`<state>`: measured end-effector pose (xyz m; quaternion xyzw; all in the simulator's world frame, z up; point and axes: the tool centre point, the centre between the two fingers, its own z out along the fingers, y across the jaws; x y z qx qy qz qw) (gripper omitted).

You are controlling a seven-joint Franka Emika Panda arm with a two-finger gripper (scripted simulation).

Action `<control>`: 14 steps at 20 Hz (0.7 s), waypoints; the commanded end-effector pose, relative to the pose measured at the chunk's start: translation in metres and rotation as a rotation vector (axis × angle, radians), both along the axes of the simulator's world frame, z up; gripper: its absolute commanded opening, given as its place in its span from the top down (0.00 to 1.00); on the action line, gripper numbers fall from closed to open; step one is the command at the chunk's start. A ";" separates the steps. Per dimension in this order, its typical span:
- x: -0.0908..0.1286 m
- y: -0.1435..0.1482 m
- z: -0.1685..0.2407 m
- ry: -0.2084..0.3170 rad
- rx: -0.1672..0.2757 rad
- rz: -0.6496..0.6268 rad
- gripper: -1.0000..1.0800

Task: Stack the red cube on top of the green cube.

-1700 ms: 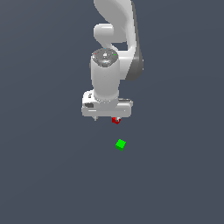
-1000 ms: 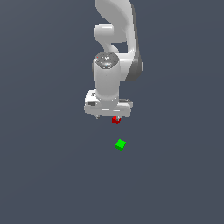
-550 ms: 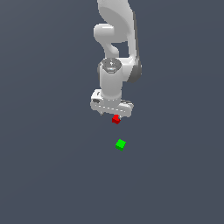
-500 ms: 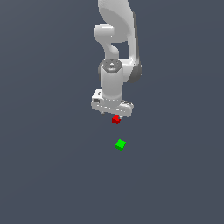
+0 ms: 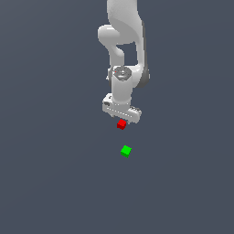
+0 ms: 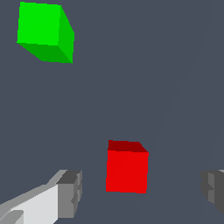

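The red cube (image 5: 121, 124) rests on the dark grey floor just under my white gripper (image 5: 121, 118). In the wrist view the red cube (image 6: 127, 168) stands between the two grey finger pads (image 6: 70, 192), with a clear gap on each side and a wider one toward the other pad (image 6: 213, 186). My gripper (image 6: 141, 189) is open and touches nothing. The green cube (image 5: 126, 151) sits a short way off, nearer the exterior view's bottom, and shows in the wrist view as the green cube (image 6: 43, 31), apart from the red one.
The floor (image 5: 55, 173) is a plain dark grey surface. The white arm (image 5: 125, 41) rises straight up behind the gripper.
The hand has shifted toward the exterior view's right and turned about its vertical axis over the red cube. Both cubes stay where they were.
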<state>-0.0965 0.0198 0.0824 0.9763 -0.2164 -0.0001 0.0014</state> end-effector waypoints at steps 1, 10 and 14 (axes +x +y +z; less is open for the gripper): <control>-0.005 0.004 -0.006 -0.001 0.001 -0.027 0.04; -0.009 0.009 -0.012 0.000 0.002 -0.050 0.04; -0.009 0.009 -0.019 0.000 0.002 -0.050 0.04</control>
